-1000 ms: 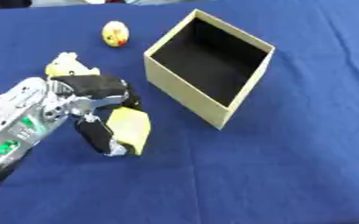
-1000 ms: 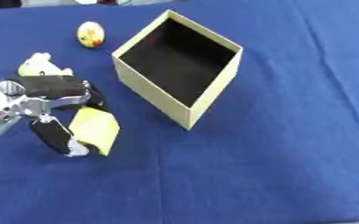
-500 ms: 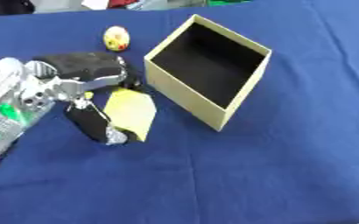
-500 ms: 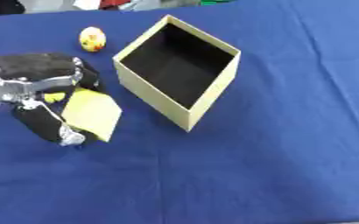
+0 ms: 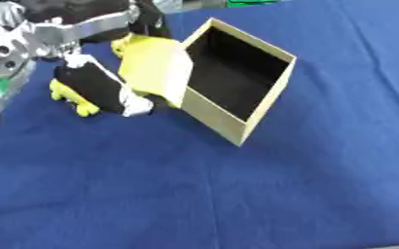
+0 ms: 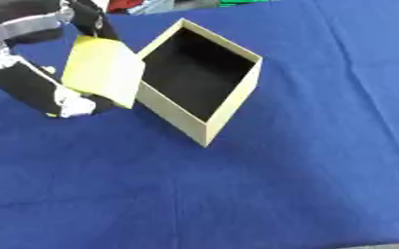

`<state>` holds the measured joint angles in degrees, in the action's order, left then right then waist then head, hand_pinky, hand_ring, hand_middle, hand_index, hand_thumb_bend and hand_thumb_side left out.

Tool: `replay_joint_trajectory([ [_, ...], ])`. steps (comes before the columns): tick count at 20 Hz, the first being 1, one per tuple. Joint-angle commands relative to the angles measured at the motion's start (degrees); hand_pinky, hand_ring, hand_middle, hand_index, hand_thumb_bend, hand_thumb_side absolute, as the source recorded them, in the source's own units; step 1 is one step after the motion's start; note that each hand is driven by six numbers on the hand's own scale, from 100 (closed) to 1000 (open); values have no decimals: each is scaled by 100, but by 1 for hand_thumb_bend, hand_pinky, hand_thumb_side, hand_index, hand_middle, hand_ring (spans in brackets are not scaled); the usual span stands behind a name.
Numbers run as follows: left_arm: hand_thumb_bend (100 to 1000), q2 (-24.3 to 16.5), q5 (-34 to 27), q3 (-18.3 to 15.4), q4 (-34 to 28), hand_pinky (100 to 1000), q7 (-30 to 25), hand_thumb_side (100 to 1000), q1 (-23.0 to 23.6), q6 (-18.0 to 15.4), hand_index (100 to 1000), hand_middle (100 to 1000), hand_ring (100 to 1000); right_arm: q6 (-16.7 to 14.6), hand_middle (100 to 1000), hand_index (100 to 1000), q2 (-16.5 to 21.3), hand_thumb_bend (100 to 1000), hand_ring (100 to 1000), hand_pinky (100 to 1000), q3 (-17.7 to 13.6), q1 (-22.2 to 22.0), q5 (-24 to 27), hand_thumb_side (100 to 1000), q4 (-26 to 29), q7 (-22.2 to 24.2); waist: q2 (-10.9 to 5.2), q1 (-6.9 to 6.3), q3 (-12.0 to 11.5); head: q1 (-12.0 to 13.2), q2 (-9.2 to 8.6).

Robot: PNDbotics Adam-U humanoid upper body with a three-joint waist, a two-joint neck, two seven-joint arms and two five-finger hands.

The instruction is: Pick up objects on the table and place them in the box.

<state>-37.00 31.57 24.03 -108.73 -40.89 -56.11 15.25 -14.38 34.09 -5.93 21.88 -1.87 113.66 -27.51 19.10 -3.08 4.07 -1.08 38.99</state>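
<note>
My left hand (image 5: 97, 87) comes in from the upper left and is shut on a thick yellow block (image 5: 156, 68), thumb below it and fingers above. The block hangs tilted in the air, right against the left wall of the open tan box (image 5: 237, 127), whose black inside shows nothing in it. Part of a small yellow toy (image 5: 66, 96) peeks out on the blue cloth behind the thumb; the rest of it is hidden. The right hand shows in neither view.
A blue cloth (image 6: 262, 194) covers the table, with wide free room in front and to the right of the box. Red and green items (image 6: 128, 4) lie at the far edge.
My left hand has risen and moved right with the yellow block, from the cloth up to the box's left wall. The round yellow ball behind is now mostly hidden.
</note>
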Motion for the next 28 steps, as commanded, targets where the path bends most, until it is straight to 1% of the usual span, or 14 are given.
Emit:
replay_joint_trajectory([
  [1,100,74,-72,-155,323,775,85,292,-279,-167,648,504,635,-10,694,779,116,100,737,837,-11,113,55,828,93,23,-85,10,32,38,-62],
  [7,100,355,30,-299,1041,778,315,302,-646,-563,647,505,641,-17,693,779,115,100,737,836,11,203,85,828,93,47,-32,-24,119,121,-132],
  [14,100,832,387,-439,1952,783,929,329,-984,-927,650,514,647,-40,693,778,58,100,737,837,52,364,134,830,93,95,87,-59,306,290,-283],
  [15,100,895,452,-443,2089,799,1031,345,-1007,-1002,658,534,668,-46,693,778,53,100,737,837,57,390,141,830,93,101,110,-68,339,314,-307],
  [18,100,1106,659,-478,2528,797,1408,351,-1067,-1215,658,534,667,-66,692,778,33,100,737,837,90,505,169,831,93,138,204,-113,481,438,-398],
  [21,100,1280,826,-524,2983,794,1746,370,-1120,-1423,660,540,665,-77,692,777,13,100,737,837,112,584,198,833,93,174,276,-148,606,533,-452],
  [25,100,1414,939,-576,3476,794,2070,389,-1142,-1706,665,566,678,-74,691,777,-1,100,737,838,113,616,220,836,93,194,333,-194,691,559,-487],
  [26,100,1435,953,-578,3579,796,2123,396,-1136,-1765,681,574,683,-72,691,777,-5,100,736,838,110,619,222,836,93,195,344,-205,704,552,-494],
  [28,100,1470,1005,-587,3776,799,2193,402,-1117,-1889,683,585,693,-72,691,777,-10,100,736,838,106,624,227,837,93,194,362,-223,729,545,-501],
])
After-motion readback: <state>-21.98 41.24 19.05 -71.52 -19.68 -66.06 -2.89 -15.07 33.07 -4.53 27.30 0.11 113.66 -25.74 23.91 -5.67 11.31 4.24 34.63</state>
